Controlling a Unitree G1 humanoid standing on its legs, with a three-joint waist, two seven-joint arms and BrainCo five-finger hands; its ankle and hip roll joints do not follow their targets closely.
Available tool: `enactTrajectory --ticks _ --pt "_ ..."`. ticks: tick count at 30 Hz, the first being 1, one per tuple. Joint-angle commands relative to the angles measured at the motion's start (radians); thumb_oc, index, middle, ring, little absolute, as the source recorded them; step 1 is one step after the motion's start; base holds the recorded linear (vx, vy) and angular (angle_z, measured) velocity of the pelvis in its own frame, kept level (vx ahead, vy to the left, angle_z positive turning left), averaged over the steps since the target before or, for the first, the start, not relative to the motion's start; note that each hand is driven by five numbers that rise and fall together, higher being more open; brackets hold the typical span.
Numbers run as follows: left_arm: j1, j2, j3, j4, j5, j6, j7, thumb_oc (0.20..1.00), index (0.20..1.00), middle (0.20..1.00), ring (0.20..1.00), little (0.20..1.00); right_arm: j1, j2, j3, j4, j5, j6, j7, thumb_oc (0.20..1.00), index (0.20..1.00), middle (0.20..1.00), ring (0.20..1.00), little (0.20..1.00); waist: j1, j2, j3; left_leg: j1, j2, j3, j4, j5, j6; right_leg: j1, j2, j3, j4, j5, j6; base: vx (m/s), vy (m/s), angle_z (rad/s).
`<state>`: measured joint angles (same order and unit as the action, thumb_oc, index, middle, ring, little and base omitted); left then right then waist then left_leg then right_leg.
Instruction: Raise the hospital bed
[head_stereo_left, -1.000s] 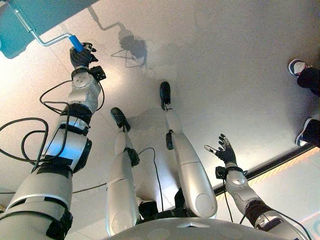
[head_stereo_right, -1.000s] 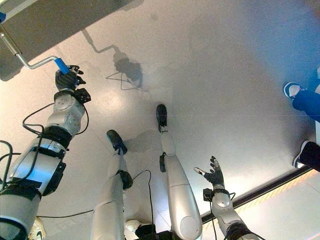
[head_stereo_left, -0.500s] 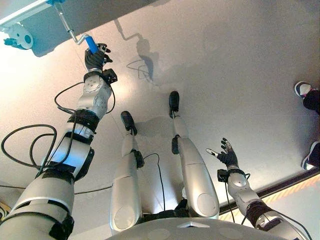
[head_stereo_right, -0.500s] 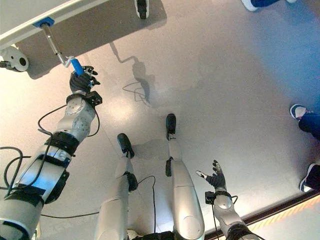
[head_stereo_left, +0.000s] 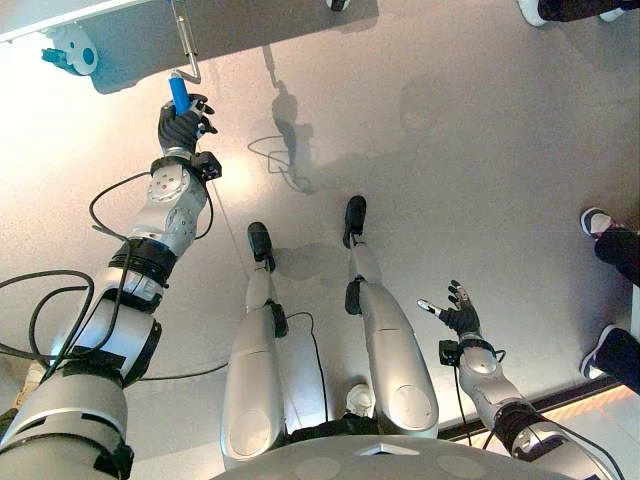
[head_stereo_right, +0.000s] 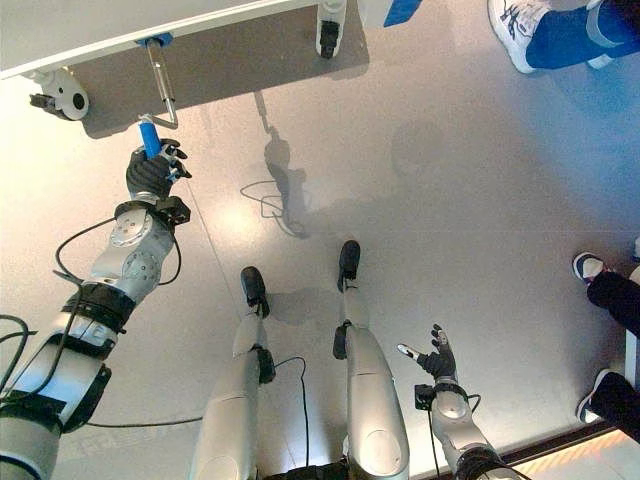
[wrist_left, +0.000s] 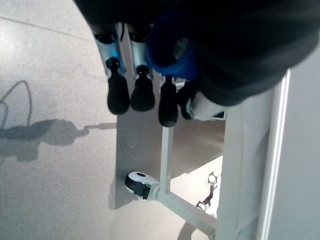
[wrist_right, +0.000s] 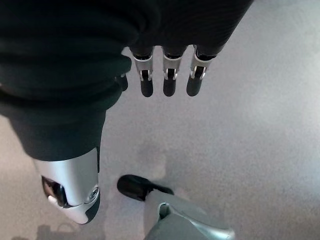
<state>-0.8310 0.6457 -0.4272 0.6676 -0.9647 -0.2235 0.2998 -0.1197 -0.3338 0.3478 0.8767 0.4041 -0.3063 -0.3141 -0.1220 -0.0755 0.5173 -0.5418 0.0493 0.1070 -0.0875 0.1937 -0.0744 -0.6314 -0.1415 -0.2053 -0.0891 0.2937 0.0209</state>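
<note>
Left hand (head_stereo_right: 150, 174), arm stretched forward, curled round the blue crank handle (head_stereo_right: 148, 135) under the hospital bed (head_stereo_right: 120, 30) frame, while the right hand (head_stereo_right: 436, 361) hung low, fingers spread, holding nothing.

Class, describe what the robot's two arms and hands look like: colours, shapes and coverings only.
Both arms are silver-grey, rounded segments with black bands at the joints. The left hand and right hand wear dark ribbed covers over back and wrist, with silver fingers ending in dark rounded tips. A small black box sits at each wrist.
</note>
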Motion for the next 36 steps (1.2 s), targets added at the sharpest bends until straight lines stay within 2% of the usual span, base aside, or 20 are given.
enactTrajectory --ticks 1,5,10,11,18,22,23,24,25,27,28,29,30,31,32,34,35,36 --pt "-0.018 0.118 0.081 -0.128 0.075 -0.182 -0.030 0.200 0.200 0.200 0.200 0.200 0.039 -0.061 -0.052 0.012 -0.002 0.005 -0.003 1.000 1.000 1.000 1.000 1.000 0.046 0.074 0.000 0.003 -0.034 0.010 0.000 -0.037 0.000 0.064 -0.035 -0.024 0.024 -0.068 0.145 0.01 0.036 0.13" --pt "-0.014 0.132 0.095 -0.093 0.086 -0.177 -0.024 0.200 0.200 0.200 0.200 0.200 0.038 -0.059 -0.049 0.011 0.001 0.001 -0.002 1.000 1.000 1.000 1.000 1.000 0.054 0.062 0.000 -0.012 -0.036 -0.001 0.000 -0.037 -0.001 0.066 -0.039 -0.038 0.020 -0.069 0.147 0.02 0.029 0.13" --pt "-0.042 0.148 0.108 0.036 0.117 -0.150 -0.011 0.200 0.200 0.200 0.200 0.200 0.036 -0.059 -0.036 -0.012 0.010 -0.015 -0.007 1.000 1.000 1.000 1.000 1.000 0.060 0.030 0.002 -0.049 -0.034 -0.017 0.000 -0.034 -0.001 0.055 -0.042 -0.059 0.017 -0.074 0.150 0.05 0.022 0.12" --pt "-0.048 0.146 0.110 0.070 0.118 -0.142 -0.008 0.200 0.200 0.200 0.200 0.200 0.037 -0.059 -0.031 -0.017 0.012 -0.018 -0.008 1.000 1.000 1.000 1.000 1.000 0.061 0.024 -0.004 -0.043 -0.031 -0.025 0.000 -0.062 -0.007 0.064 -0.036 -0.052 0.012 -0.095 0.160 0.12 0.002 0.15" --pt "-0.193 0.147 0.095 0.388 0.185 -0.067 0.000 0.200 0.200 0.200 0.200 0.200 0.029 -0.063 0.020 -0.084 0.030 -0.051 -0.016 1.000 1.000 1.000 1.000 1.000 0.035 -0.019 0.002 -0.106 -0.018 -0.020 0.000 -0.064 -0.008 0.004 -0.029 -0.040 0.006 -0.093 0.163 0.06 0.014 0.05" --pt "-0.233 0.151 0.096 0.464 0.206 -0.054 0.006 0.200 0.200 0.200 0.200 0.200 0.027 -0.066 0.037 -0.126 0.032 -0.064 -0.021 1.000 1.000 1.000 1.000 1.000 0.022 -0.029 0.002 -0.130 -0.012 -0.010 0.000 -0.063 -0.007 -0.032 -0.022 -0.024 0.006 -0.086 0.163 0.02 0.023 -0.03" --pt "-0.243 0.153 0.090 0.475 0.219 -0.053 0.006 0.200 0.200 0.200 0.200 0.200 0.029 -0.068 0.040 -0.139 0.032 -0.069 -0.022 1.000 1.000 1.000 1.000 1.000 0.016 -0.033 0.003 -0.152 -0.014 0.002 0.000 -0.036 -0.001 -0.055 -0.024 -0.028 0.006 -0.063 0.153 0.02 0.015 -0.05" --pt "-0.250 0.152 0.092 0.483 0.218 -0.052 0.011 0.200 0.200 0.200 0.200 0.200 0.027 -0.068 0.044 -0.151 0.031 -0.073 -0.024 1.000 1.000 1.000 1.000 1.000 0.014 -0.034 0.002 -0.141 -0.008 -0.004 0.000 -0.063 -0.008 -0.049 -0.019 -0.015 0.004 -0.083 0.163 -0.05 0.004 -0.07" --pt "-0.253 0.152 0.095 0.493 0.221 -0.052 0.014 0.200 0.200 0.200 0.200 0.200 0.031 -0.071 0.047 -0.168 0.034 -0.078 -0.026 1.000 1.000 1.000 1.000 1.000 0.008 -0.038 0.003 -0.162 -0.009 0.006 0.000 -0.037 -0.002 -0.073 -0.022 -0.019 0.004 -0.060 0.154 0.02 -0.004 -0.10" --pt "-0.264 0.150 0.092 0.495 0.233 -0.050 0.023 0.200 0.200 0.200 0.200 0.200 0.031 -0.073 0.051 -0.194 0.031 -0.086 -0.033 1.000 1.000 1.000 1.000 1.000 -0.001 -0.042 0.003 -0.174 -0.006 0.013 0.000 -0.036 -0.003 -0.092 -0.019 -0.009 0.003 -0.055 0.154 0.01 -0.004 -0.15" --pt "-0.269 0.144 0.091 0.499 0.241 -0.048 0.027 0.200 0.200 0.200 0.200 0.200 0.032 -0.074 0.052 -0.205 0.032 -0.088 -0.036 1.000 1.000 1.000 1.000 1.000 -0.003 -0.040 0.003 -0.164 -0.002 0.010 0.000 -0.064 -0.008 -0.085 -0.013 0.003 0.002 -0.078 0.163 0.08 -0.006 -0.15" --pt "-0.275 0.142 0.084 0.503 0.251 -0.044 0.028 0.200 0.200 0.200 0.200 0.200 0.035 -0.075 0.056 -0.212 0.026 -0.091 -0.039 1.000 1.000 1.000 1.000 1.000 -0.005 -0.040 0.003 -0.168 0.000 0.014 0.000 -0.064 -0.008 -0.094 -0.011 0.007 0.002 -0.077 0.161 0.01 -0.007 -0.10" --pt "-0.279 0.141 0.082 0.505 0.253 -0.045 0.031 0.200 0.200 0.200 0.200 0.200 0.040 -0.077 0.057 -0.219 0.023 -0.093 -0.041 1.000 1.000 1.000 1.000 1.000 -0.012 -0.043 0.003 -0.188 -0.003 0.026 0.000 -0.037 -0.002 -0.117 -0.013 0.003 0.002 -0.053 0.151 0.01 -0.017 -0.12" --pt "-0.284 0.141 0.080 0.508 0.260 -0.043 0.033 0.200 0.200 0.200 0.200 0.200 0.041 -0.078 0.058 -0.227 0.019 -0.095 -0.044 1.000 1.000 1.000 1.000 1.000 -0.013 -0.040 0.003 -0.173 0.002 0.020 0.000 -0.065 -0.009 -0.106 -0.009 0.015 0.002 -0.074 0.162 -0.05 -0.023 -0.09" --pt "-0.292 0.138 0.075 0.509 0.267 -0.042 0.037 0.200 0.200 0.200 0.200 0.200 0.043 -0.079 0.060 -0.232 0.017 -0.096 -0.045 1.000 1.000 1.000 1.000 1.000 -0.021 -0.041 0.003 -0.194 -0.003 0.031 0.000 -0.036 -0.003 -0.130 -0.012 0.011 0.002 -0.049 0.152 0.02 -0.025 -0.11" --pt "-0.304 0.133 0.074 0.510 0.270 -0.043 0.043 0.200 0.200 0.200 0.200 0.200 0.046 -0.081 0.062 -0.242 0.017 -0.099 -0.047 1.000 1.000 1.000 1.000 1.000 -0.030 -0.040 0.003 -0.203 0.000 0.037 0.000 -0.038 -0.003 -0.147 -0.009 0.022 0.002 -0.046 0.151 0.02 -0.022 -0.12" --pt "-0.312 0.128 0.071 0.508 0.272 -0.044 0.047 0.200 0.200 0.200 0.200 0.200 0.046 -0.082 0.062 -0.245 0.017 -0.100 -0.048 1.000 1.000 1.000 1.000 1.000 -0.030 -0.036 0.003 -0.187 0.004 0.031 0.000 -0.066 -0.009 -0.136 -0.004 0.034 0.002 -0.069 0.160 0.08 -0.010 -0.11" --pt "-0.318 0.122 0.067 0.509 0.275 -0.044 0.048 0.200 0.200 0.200 0.200 0.200 0.047 -0.083 0.066 -0.249 0.014 -0.101 -0.050 1.000 1.000 1.000 1.000 1.000 -0.033 -0.035 0.003 -0.190 0.006 0.038 0.000 -0.067 -0.009 -0.143 -0.004 0.039 0.002 -0.068 0.159 0.01 -0.026 -0.11"
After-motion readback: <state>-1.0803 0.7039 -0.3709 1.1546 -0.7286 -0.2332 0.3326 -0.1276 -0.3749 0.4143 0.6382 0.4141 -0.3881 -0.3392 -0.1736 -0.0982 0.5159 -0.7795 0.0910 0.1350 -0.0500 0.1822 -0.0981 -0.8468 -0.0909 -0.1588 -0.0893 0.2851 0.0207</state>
